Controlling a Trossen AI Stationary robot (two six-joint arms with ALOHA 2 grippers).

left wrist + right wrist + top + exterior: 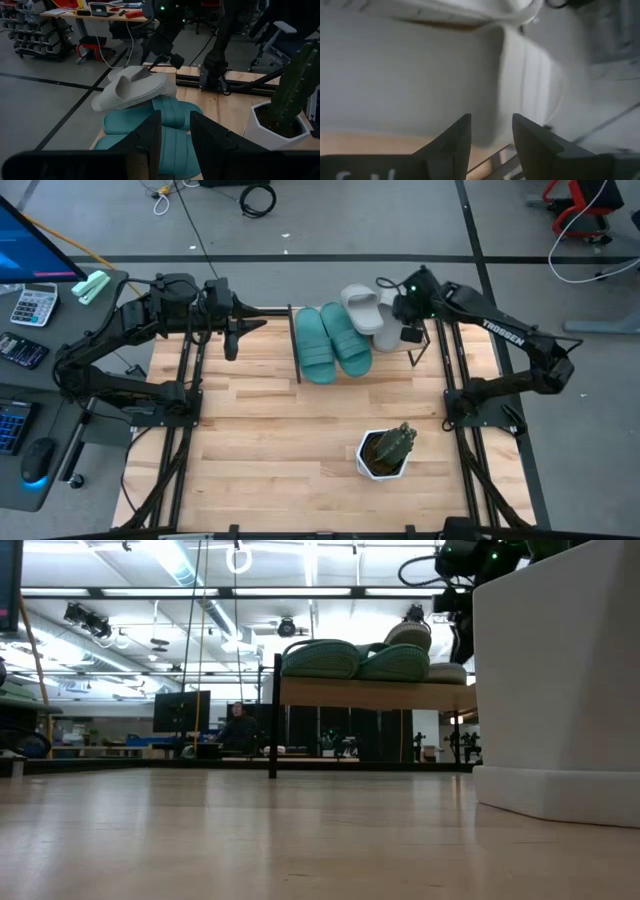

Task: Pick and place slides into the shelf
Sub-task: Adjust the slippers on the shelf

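On the shelf (370,693) at the table's far side, two teal slides (330,345) lie side by side on the plank. One light grey slide (132,92) leans tilted over the teal ones. The second grey slide (385,335) sits beside them, toward the right. My right gripper (403,310) is open above the grey slides, which fill its wrist view (530,80). My left gripper (232,335) hovers open left of the shelf, touching nothing. My right gripper comes at the second grey slide from above and the table's right. One fingertip (143,74) lies at the slide's top (131,80), and the other finger stands clear. Whether the fingertip touches the slide, I cannot tell.
A white planter with a cactus (385,452) stands on the table's near right part and fills the right of the low view (560,680). The shelf's black end bar (297,345) faces my left gripper. A desk with a calculator (33,305) lies beyond the left edge.
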